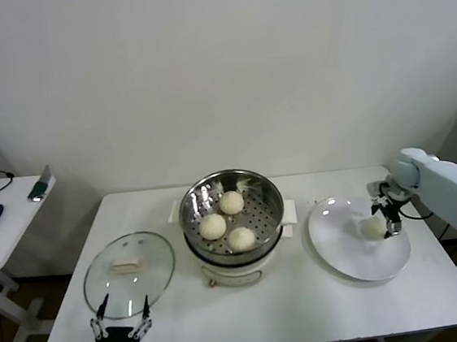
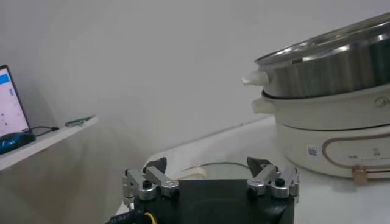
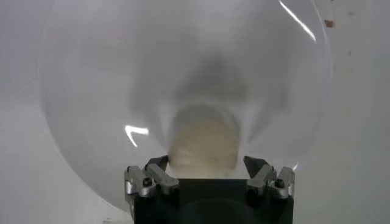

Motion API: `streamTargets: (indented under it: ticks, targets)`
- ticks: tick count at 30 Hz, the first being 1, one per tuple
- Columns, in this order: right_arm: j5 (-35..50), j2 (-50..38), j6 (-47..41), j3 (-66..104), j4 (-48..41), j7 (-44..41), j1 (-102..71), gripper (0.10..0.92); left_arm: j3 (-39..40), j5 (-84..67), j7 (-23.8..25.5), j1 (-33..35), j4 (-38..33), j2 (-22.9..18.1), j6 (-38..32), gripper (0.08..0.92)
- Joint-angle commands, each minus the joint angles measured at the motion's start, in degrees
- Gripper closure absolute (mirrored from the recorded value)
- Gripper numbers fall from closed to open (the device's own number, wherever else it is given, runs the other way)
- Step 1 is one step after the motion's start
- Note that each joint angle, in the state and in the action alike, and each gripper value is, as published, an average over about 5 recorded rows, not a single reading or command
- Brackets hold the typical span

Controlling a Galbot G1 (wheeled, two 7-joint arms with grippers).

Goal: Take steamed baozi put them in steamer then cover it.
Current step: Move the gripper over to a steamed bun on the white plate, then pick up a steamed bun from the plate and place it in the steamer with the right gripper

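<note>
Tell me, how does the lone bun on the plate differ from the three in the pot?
The lone bun lies on the flat white plate; the three buns sit on the steamer's perforated tray. The right gripper is down around the lone bun with its jaws open; nothing is near the three. All are round, cream-white and smooth.

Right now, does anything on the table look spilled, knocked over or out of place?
Nothing stands out. Three baozi sit in the upright steamer, the last baozi lies on the plate between the right gripper's open fingers, and the cover lies flat on the table.
</note>
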Motion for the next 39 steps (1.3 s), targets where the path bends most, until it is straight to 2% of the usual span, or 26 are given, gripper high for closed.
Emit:
streamTargets:
  ticks: [1, 7, 12, 20, 27, 34, 39]
  targets:
    - [-1.5, 2.0, 0.6, 1.1, -3.1, -0.3, -0.9, 0.228, 0.1, 0.1, 0.0, -0.1, 0.1, 0.1, 0.1, 0.177]
    - [-1.4, 2.1, 0.6, 1.0, -3.0, -0.5, -0.8, 0.33, 0.1, 0.1, 0.0, 0.2, -0.1, 0.0, 0.0, 0.177]
    - [1.5, 1.6, -0.6, -0.3, -1.6, -0.3, 1.1, 0.374, 0.0, 0.1, 0.0, 0.2, -0.4, 0.1, 0.1, 0.177]
    - [22.7, 0.7, -7.3, -18.4, 6.4, 1.2, 19.6, 0.383, 0.5, 0.2, 0.0, 0.4, -1.2, 0.0, 0.1, 0.177]
    - [42.0, 5.5, -11.1, -33.3, 11.9, 2.9, 36.8, 0.383, 1.7, 0.5, 0.1, 0.3, -2.0, -0.2, 0.1, 0.177]
    - [55.2, 13.9, -13.3, -41.5, 16.3, 3.9, 46.0, 0.381, 2.8, 0.4, 0.1, 0.2, -2.2, 0.2, 0.0, 0.177]
    - [60.0, 18.9, -15.2, -43.2, 20.5, 5.5, 47.6, 0.381, 3.0, 0.1, 0.1, 0.2, -2.4, 0.5, -0.3, 0.177]
